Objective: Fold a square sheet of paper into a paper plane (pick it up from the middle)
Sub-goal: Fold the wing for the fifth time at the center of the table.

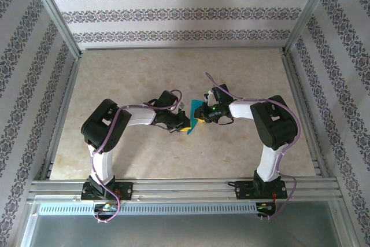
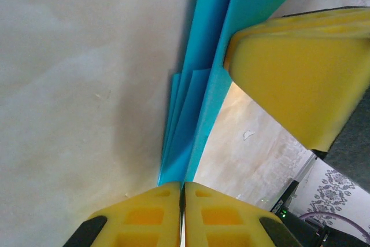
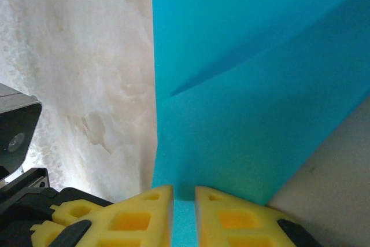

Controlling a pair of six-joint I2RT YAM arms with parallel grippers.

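The pale marbled tabletop (image 1: 173, 73) spans the scene. The left arm (image 1: 107, 128) and right arm (image 1: 272, 122) bend inward and meet near its middle. Between them sits the folded teal paper (image 1: 195, 114), creased into several layers. The left end effector (image 2: 182, 198) is pressed together on the paper's layered end. The right end effector (image 3: 184, 201) is slightly open over a flat creased part, with teal showing between its fingers.

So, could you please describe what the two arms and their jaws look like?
Both the left arm and right arm have white links, bulky black joint housings and a purple cable looped alongside. The left gripper and right gripper carry bright yellow wedge-shaped jaws with rectangular recesses and black insets. A green light glows at the right wrist.
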